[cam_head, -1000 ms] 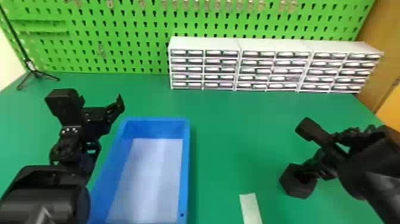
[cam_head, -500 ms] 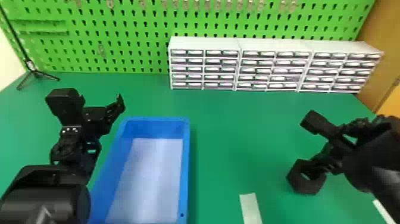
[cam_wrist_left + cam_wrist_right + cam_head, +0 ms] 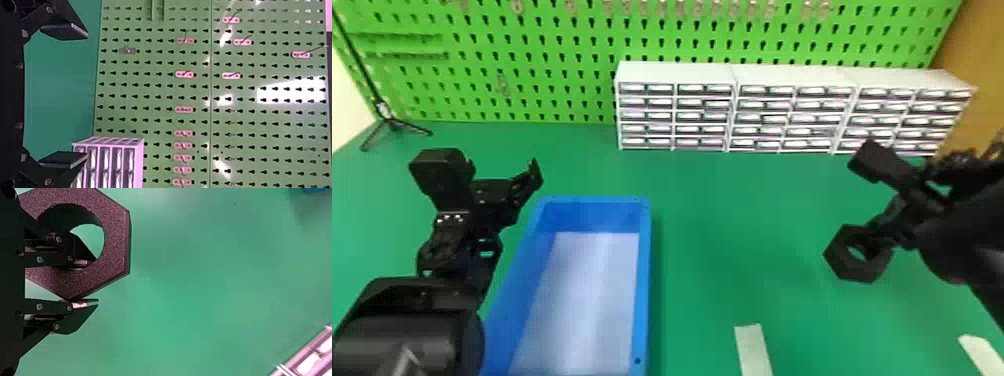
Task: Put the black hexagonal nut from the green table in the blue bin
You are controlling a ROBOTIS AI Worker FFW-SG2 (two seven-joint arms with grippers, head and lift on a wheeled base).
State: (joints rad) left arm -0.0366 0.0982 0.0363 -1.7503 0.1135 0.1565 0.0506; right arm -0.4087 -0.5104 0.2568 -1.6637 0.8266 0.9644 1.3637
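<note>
- Black hexagonal nut [image 3: 857,271]: I have it held in my right gripper [image 3: 888,232], over the green table [image 3: 732,225], well to the right of the blue bin [image 3: 643,280].
- One right finger goes into the nut's hole, the other sits against its outer side.
- My left gripper [image 3: 502,164] stands wide, near the bin's far left corner.
</note>
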